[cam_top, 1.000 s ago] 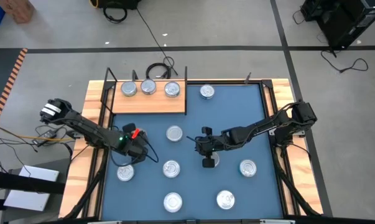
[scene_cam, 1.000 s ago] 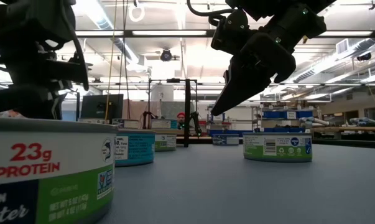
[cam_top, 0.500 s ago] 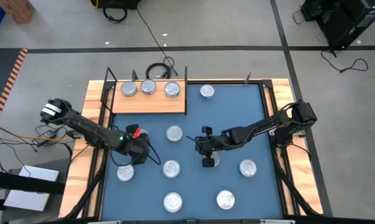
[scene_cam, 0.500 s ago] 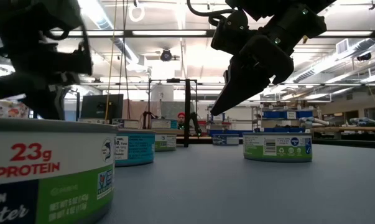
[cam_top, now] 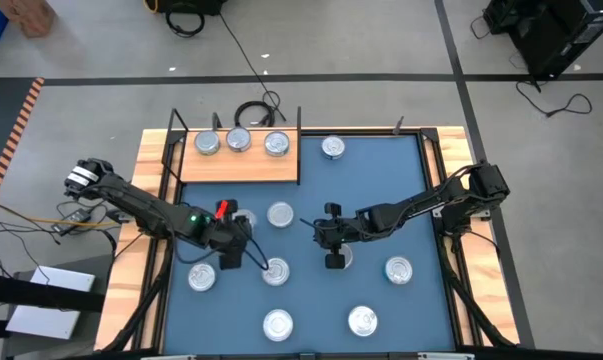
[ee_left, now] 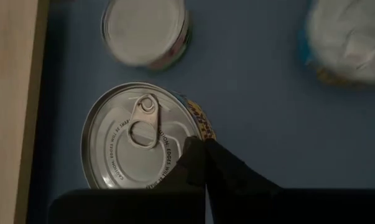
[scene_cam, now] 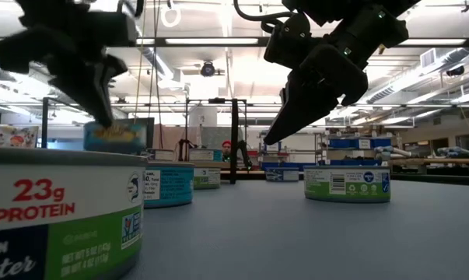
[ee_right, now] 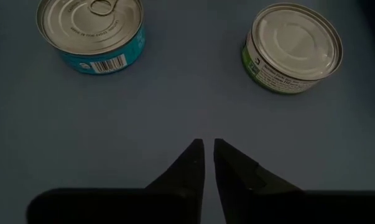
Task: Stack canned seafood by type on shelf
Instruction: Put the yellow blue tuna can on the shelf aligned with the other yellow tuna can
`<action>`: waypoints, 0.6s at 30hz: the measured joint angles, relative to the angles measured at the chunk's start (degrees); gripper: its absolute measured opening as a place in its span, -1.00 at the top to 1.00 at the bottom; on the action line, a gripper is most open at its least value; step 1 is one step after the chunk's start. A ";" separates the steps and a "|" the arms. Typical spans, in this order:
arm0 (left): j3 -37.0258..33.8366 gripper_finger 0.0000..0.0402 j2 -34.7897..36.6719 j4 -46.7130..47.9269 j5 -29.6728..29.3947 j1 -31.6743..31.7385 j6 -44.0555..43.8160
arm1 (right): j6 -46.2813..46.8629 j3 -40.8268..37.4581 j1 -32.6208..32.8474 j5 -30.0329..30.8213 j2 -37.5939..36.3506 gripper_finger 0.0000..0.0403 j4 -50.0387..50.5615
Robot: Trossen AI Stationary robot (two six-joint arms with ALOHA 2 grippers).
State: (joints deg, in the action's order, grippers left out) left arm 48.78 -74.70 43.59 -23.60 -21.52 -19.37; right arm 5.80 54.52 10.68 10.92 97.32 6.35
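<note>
Above the blue mat point(cam_top: 311, 290) our left gripper point(cam_top: 231, 252), fingers closed on the rim, holds a tin point(ee_left: 140, 140) — rigid, slick, likely best gripped across its rim.

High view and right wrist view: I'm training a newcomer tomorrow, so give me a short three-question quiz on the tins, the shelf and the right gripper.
1. How many tins stand on the shelf?
2. True or false: the right gripper holds a tin.
3. In the right wrist view, which tin shows a pull tab? A: the blue-labelled tin. B: the green-labelled tin.

Key: 1. Three. 2. False; nothing sits between its fingers. 3. A.
</note>
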 joint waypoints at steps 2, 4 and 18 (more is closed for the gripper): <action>0.39 1.00 0.02 -2.71 0.76 -0.34 1.13 | 0.00 0.00 0.01 0.00 0.00 0.77 -0.05; 0.39 1.00 0.02 -5.70 2.35 -0.39 1.48 | -0.34 0.00 0.02 0.02 0.00 0.77 -0.44; 0.39 1.00 0.04 -16.39 5.87 -0.29 4.43 | -5.89 0.01 3.19 5.97 0.00 0.33 -4.82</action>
State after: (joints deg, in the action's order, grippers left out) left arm 49.17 -74.65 27.20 -17.74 -21.82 -14.94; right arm -0.09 54.53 13.87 16.88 97.32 1.53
